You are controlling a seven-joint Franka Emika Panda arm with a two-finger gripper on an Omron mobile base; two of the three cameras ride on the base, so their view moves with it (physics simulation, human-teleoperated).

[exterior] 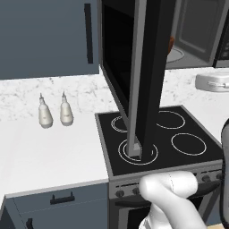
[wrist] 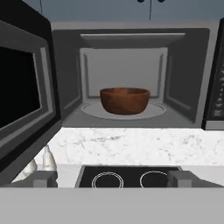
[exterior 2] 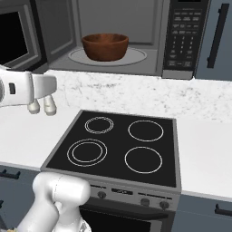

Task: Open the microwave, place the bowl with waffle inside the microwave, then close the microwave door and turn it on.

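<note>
The microwave (exterior 2: 149,68) stands with the microwave door (wrist: 22,100) swung wide open to the left; in the left base view the door (exterior: 147,76) is seen edge-on over the stove. The dark-brown bowl (wrist: 124,100) sits on the round turntable inside the grey cavity, as the right base view also shows (exterior 2: 105,46). The waffle is hidden behind the bowl's wall. My gripper (wrist: 113,179) is open and holds nothing. It hangs back from the microwave, over the stove, facing the cavity, and is clear of the bowl and the door.
A black four-ring cooktop (exterior 2: 118,145) lies below the microwave. Two small white bottles (exterior: 44,114) (exterior: 66,112) stand on the counter to its left. My own hand shows at the right in the left base view. The control panel (exterior 2: 183,36) is at the microwave's right edge.
</note>
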